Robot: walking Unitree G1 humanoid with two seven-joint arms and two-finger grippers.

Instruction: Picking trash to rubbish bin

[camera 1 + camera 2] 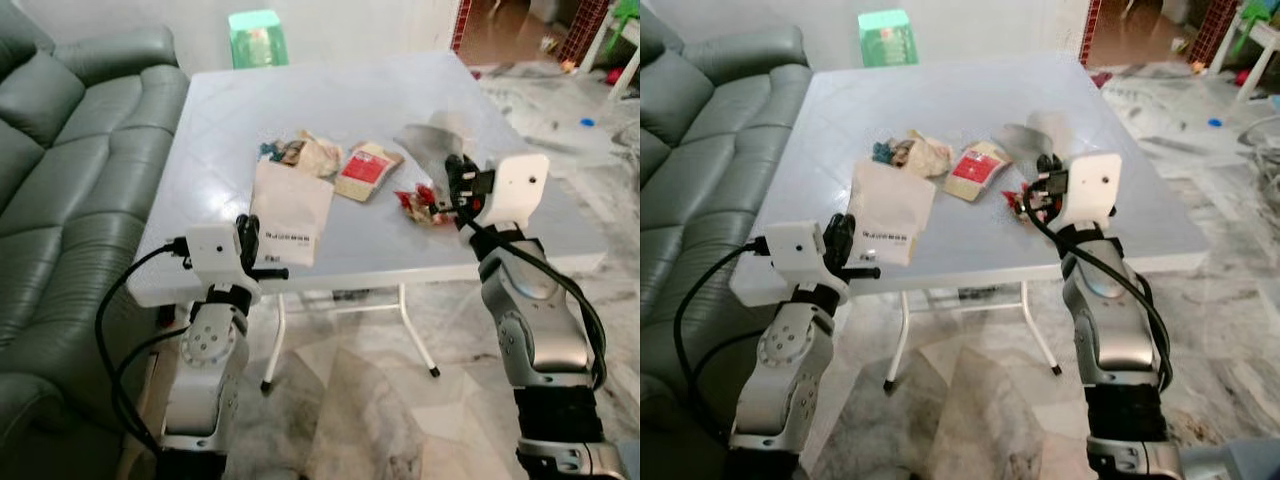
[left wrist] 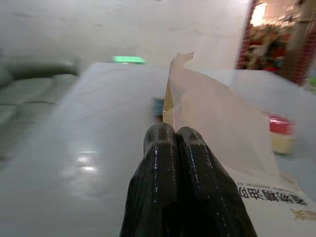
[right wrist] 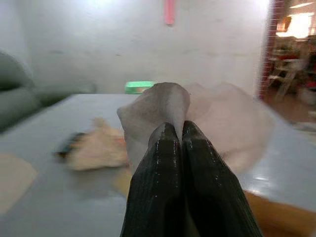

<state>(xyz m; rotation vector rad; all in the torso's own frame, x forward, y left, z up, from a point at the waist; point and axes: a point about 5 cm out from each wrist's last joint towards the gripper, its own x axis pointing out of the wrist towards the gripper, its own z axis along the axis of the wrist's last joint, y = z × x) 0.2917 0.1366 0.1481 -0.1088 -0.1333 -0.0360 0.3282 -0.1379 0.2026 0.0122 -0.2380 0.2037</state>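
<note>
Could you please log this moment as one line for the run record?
left gripper: shut on white pouch | right gripper: shut on grey wrapper | table: red packet, crumpled wrappers

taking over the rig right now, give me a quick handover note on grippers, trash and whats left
Left gripper: fingers shut on the left edge of the white paper bag, which is held up above the front left of the table.
Right gripper: fingers shut on the clear plastic wrapper, held just above the table's right side.
On the table: crumpled beige wrapper, red and tan packet, small red wrapper by the right gripper.
Done: both grippers have a piece of trash in hand.
Left: carry both to a rubbish bin, then come back for the three remaining pieces.
</note>
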